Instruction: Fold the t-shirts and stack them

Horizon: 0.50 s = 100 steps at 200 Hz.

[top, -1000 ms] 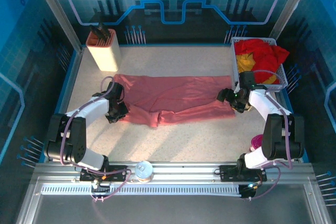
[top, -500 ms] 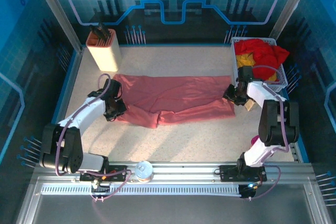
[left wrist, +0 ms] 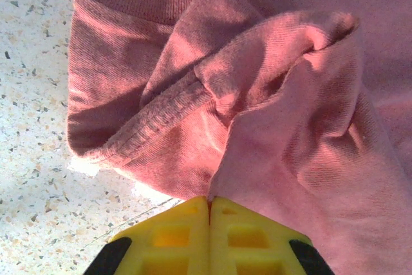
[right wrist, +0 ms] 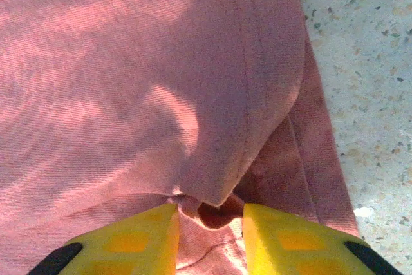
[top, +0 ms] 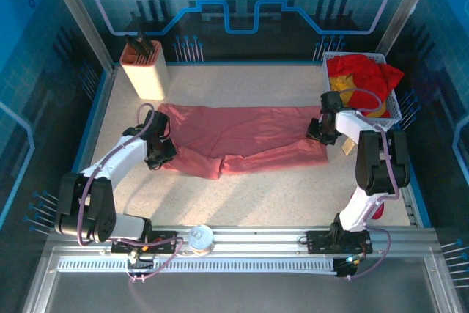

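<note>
Pinching rumpled knit salmon-pink t-shirt (top: 242,133), left hand (left wrist: 209,205) clenched on it, right hand (right wrist: 207,216) grasping stitched hem

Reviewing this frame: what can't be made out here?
Right wrist view: whether the right gripper clamps the salmon-pink t-shirt fold between its fingers; the frame's bottom edge cuts them off.
Left wrist view: how much cloth the shut left gripper pinches; its fingers hide that.
Top view: how many red and yellow shirts lie in the basket; heaped and small.
</note>
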Each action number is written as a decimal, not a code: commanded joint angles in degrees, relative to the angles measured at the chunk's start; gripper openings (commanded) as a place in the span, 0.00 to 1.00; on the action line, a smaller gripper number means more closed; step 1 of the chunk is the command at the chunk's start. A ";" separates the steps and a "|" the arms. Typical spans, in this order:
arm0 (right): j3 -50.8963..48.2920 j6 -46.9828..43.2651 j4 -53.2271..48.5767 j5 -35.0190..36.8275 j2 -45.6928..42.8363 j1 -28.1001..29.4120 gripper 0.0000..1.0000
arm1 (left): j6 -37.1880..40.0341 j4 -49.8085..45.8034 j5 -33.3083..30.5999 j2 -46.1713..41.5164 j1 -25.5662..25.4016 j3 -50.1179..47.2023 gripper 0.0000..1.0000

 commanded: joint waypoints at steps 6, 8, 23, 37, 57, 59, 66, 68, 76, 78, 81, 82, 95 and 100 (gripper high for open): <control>0.33 -0.73 -0.09 1.65 -0.49 0.79 0.27 | 0.79 -3.06 2.76 -1.82 0.57 1.20 0.00; 0.33 -0.73 -0.14 1.70 -0.50 0.76 0.26 | 0.73 -3.13 2.95 -1.96 0.57 1.24 0.00; 0.02 -0.73 -0.45 2.03 -1.24 0.79 0.15 | 0.26 -3.67 4.78 -3.05 0.57 1.34 0.00; -0.53 -0.84 -0.53 2.52 -1.86 0.81 0.06 | -0.20 -4.16 6.27 -4.01 0.62 1.42 0.00; -0.92 -0.91 -1.06 2.94 -2.47 0.49 0.00 | -0.47 -4.84 7.38 -5.14 0.61 1.58 0.00; -0.97 -0.89 -1.06 2.98 -2.63 0.44 0.00 | -0.49 -4.90 7.45 -5.23 0.58 1.69 0.00; -1.17 -0.89 -1.15 2.95 -3.06 0.37 0.00 | -0.41 -5.49 7.94 -5.45 0.57 2.04 0.00; -1.26 -0.88 -1.15 2.99 -3.19 0.34 0.00 | -0.34 -5.56 8.09 -5.52 0.57 2.06 0.00; -1.57 -0.77 -1.16 2.95 -3.87 0.22 0.00 | 0.09 -5.85 9.01 -5.89 0.57 2.30 0.00; -1.66 -0.74 -1.22 2.94 -4.14 0.19 0.00 | 0.11 -5.96 9.22 -5.92 0.57 2.37 0.00; -1.78 -0.69 -1.26 2.94 -4.50 0.14 0.00 | 0.12 -6.18 9.42 -6.16 0.57 2.57 0.00; -1.84 -0.67 -1.25 2.94 -4.61 0.09 0.00 | 0.12 -6.25 9.45 -6.21 0.57 2.61 0.00; -2.55 -0.34 -1.42 3.02 -6.10 -0.24 0.00 | 0.21 -7.12 9.58 -6.95 0.57 3.13 0.00; -2.89 -0.22 -1.49 3.02 -6.67 -0.40 0.00 | 0.20 -7.55 9.51 -7.24 0.57 3.35 0.00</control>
